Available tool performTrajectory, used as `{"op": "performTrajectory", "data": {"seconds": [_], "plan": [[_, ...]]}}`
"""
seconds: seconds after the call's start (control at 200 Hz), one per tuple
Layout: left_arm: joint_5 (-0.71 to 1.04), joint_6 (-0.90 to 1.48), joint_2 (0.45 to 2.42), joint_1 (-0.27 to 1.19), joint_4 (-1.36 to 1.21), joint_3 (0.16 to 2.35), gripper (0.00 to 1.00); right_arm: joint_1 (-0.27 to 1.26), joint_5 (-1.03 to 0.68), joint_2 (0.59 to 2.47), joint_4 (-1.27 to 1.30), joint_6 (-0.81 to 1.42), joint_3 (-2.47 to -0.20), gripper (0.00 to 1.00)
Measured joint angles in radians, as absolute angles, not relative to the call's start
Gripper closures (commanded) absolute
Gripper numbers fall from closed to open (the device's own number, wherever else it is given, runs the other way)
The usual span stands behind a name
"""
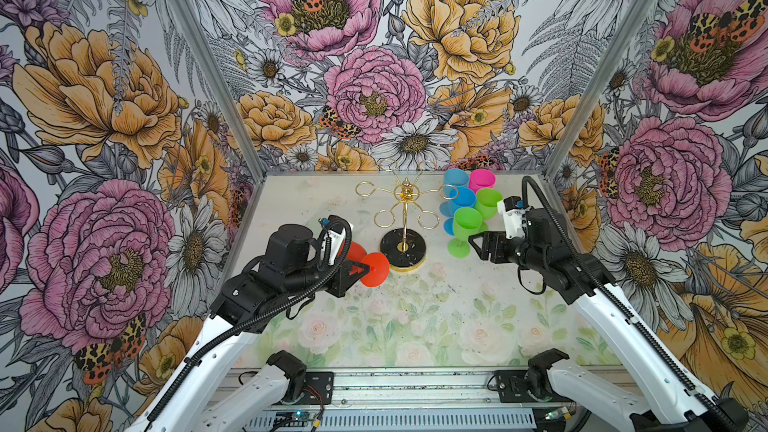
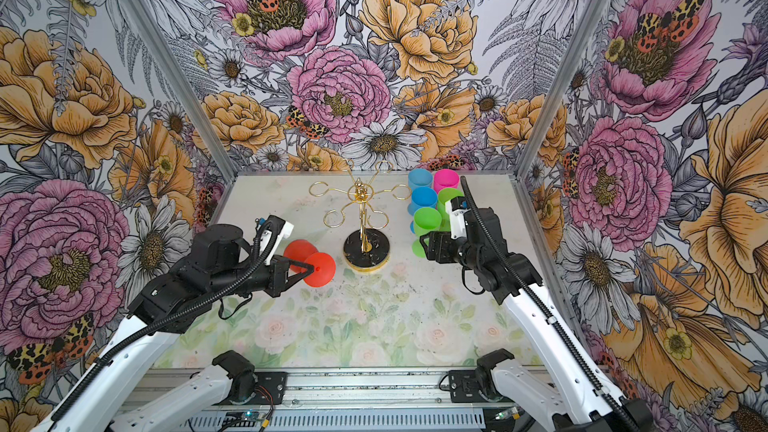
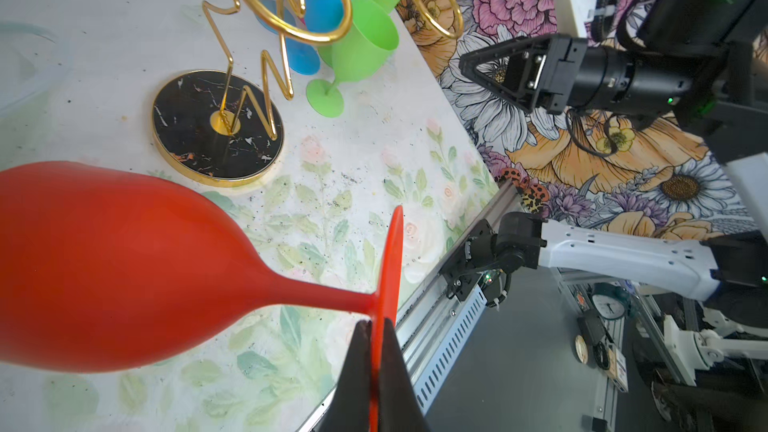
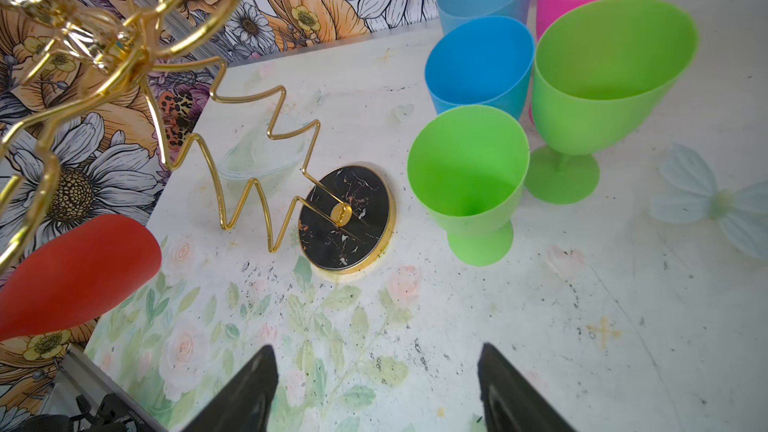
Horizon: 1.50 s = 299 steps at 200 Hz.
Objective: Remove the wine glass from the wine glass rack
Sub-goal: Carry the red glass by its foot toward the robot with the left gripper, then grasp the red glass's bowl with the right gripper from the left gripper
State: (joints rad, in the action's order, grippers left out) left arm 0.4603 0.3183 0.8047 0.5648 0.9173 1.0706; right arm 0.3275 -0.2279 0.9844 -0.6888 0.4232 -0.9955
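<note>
A: Where's the red glass (image 1: 376, 273)?
B: Off the rack (image 1: 394, 243), tipped sideways just left of its base, its foot pinched in the left claw (image 3: 376, 328).
A: And the right claw (image 4: 376, 357)?
B: Spread wide, empty, right of the rack, near five standing glasses (image 1: 467, 222).

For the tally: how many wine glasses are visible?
6. Two blue glasses, one pink glass, two green glasses stand right of the wine glass rack; the red wine glass is in the left gripper. Others may be hidden.
</note>
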Motion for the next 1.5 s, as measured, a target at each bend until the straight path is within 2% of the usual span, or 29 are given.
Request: {"op": "performTrajectory", "data": {"seconds": [0.475, 0.761, 1.181, 1.496], "plan": [[0.444, 0.261, 0.749, 0.954, 0.597, 0.886, 1.00, 0.329, -0.233, 1.051, -0.865, 0.446, -1.124, 0.25], [0.431, 0.143, 0.759, 1.015, 0.448, 0.828, 1.00, 0.356, -0.237, 1.121, -0.990, 0.403, -1.196, 0.25], [0.321, -0.197, 0.829, 1.118, 0.385, 0.781, 1.00, 0.370, -0.293, 1.162, -1.040, 0.392, -1.261, 0.25], [0.152, -0.507, 0.888, 1.257, 0.378, 0.727, 1.00, 0.379, -0.315, 1.162, -1.054, 0.392, -1.275, 0.27]]}}
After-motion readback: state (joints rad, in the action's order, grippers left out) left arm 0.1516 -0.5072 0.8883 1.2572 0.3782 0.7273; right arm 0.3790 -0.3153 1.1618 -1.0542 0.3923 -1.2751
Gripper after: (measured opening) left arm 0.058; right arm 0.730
